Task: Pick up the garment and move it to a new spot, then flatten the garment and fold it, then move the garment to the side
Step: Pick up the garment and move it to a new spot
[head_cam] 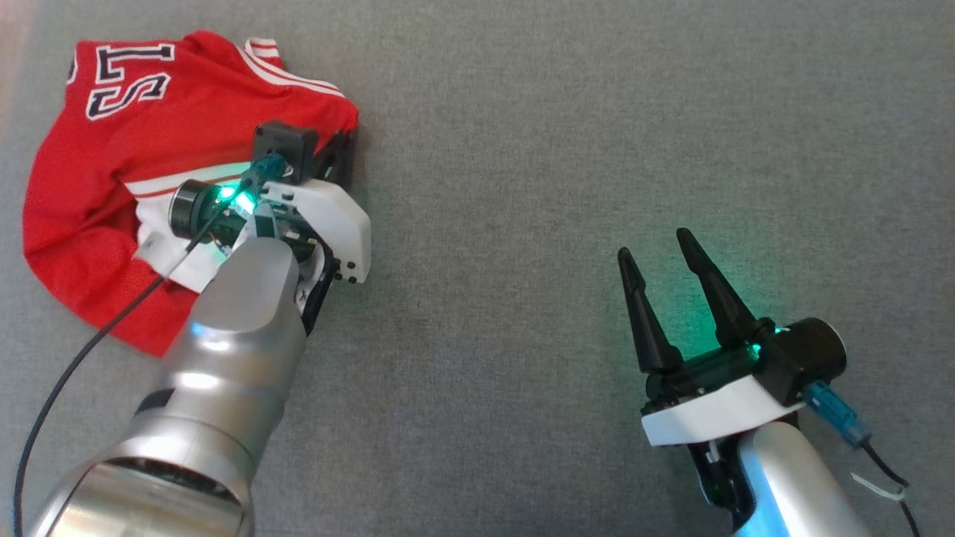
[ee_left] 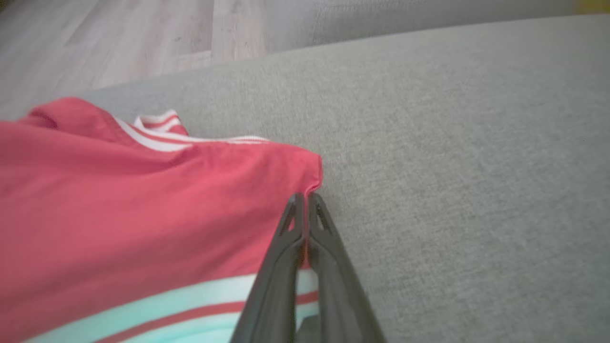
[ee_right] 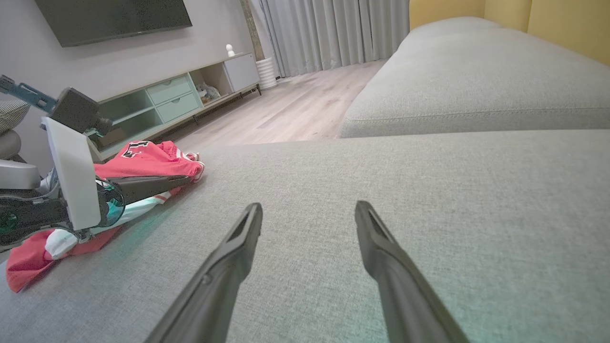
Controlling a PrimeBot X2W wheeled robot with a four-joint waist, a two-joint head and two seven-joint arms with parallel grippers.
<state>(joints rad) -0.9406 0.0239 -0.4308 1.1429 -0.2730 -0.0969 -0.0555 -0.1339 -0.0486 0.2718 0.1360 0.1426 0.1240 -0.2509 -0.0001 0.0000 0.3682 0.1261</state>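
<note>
Red cloth, white-striped: one crumpled garment [head_cam: 97,179] at left on one grey woven cushion [head_cam: 522,149]. Two tapered, dark-fingered grippers: left gripper [ee_left: 305,196] pinched on its corner, right gripper [head_cam: 653,245] spread apart, empty.

Left claw [ee_left: 305,196] tight, right claw [head_cam: 653,245] wide

Grey sofa cushions [ee_right: 429,190], pale wood floor [ee_right: 295,109], low media cabinet [ee_right: 167,100], dark screen [ee_right: 109,16] above; grey curtains [ee_right: 333,33], yellow sofa backrest
</note>
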